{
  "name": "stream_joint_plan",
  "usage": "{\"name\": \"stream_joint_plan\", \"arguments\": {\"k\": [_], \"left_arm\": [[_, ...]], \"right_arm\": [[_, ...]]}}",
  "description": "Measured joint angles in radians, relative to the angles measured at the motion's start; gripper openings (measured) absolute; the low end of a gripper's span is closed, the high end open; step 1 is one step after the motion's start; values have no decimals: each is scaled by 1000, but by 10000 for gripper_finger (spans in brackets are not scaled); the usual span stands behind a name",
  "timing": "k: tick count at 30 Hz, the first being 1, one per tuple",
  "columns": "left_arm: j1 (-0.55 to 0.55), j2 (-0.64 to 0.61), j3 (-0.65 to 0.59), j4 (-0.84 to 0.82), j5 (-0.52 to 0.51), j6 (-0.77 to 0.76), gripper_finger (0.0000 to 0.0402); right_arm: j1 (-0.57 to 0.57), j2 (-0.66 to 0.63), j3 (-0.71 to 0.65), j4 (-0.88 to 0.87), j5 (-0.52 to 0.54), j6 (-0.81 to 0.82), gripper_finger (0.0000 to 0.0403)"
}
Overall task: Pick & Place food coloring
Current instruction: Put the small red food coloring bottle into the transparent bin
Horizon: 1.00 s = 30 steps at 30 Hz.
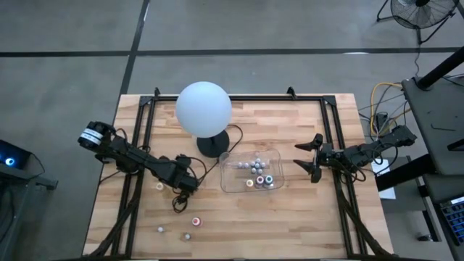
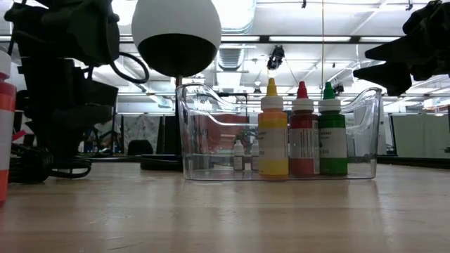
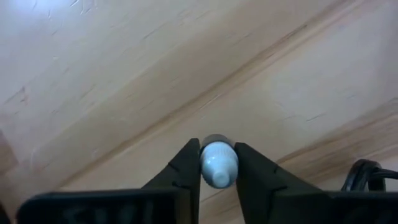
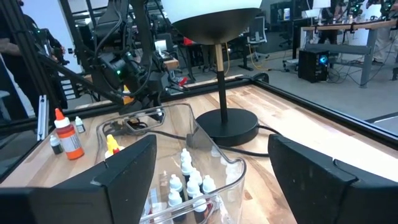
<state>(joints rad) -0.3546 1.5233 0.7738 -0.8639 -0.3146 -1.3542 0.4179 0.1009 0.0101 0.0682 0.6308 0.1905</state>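
Nearest the left wrist camera, a white cap [image 3: 218, 163] sits pinched between the left hand's [image 3: 218, 180] 2 fingers, just above the wood surface [image 3: 124, 74]: the hand is clenched on 1 small bottle, by its cap or neck. That bottle is likely light, stiff and smooth, so it could twist or slip; a hold lower on the body, squeezed gently, would probably be steadier. In the high view this hand [image 1: 187, 185] is left of the tray [image 1: 230, 181], with 4 loose bottles [image 1: 196, 221] nearby. Bottles [image 1: 257, 174] already stand in the tray. Beyond it the right hand [image 1: 313, 161] hovers released, holding nothing. The lamp [image 1: 204, 109] stands behind.
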Motion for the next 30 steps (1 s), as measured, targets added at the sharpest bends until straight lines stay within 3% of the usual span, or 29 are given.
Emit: {"name": "stream_joint_plan", "arguments": {"k": [9,16,30], "left_arm": [[0,-34,20,3,26,20,52],[0,-127,112,-128,-17,35,47],[-7,-181,400,-219,11,331,47]], "right_arm": [[0,0,0,0,0,0,307],[1,0,0,0,0,0,310],[1,0,0,0,0,0,297]]}}
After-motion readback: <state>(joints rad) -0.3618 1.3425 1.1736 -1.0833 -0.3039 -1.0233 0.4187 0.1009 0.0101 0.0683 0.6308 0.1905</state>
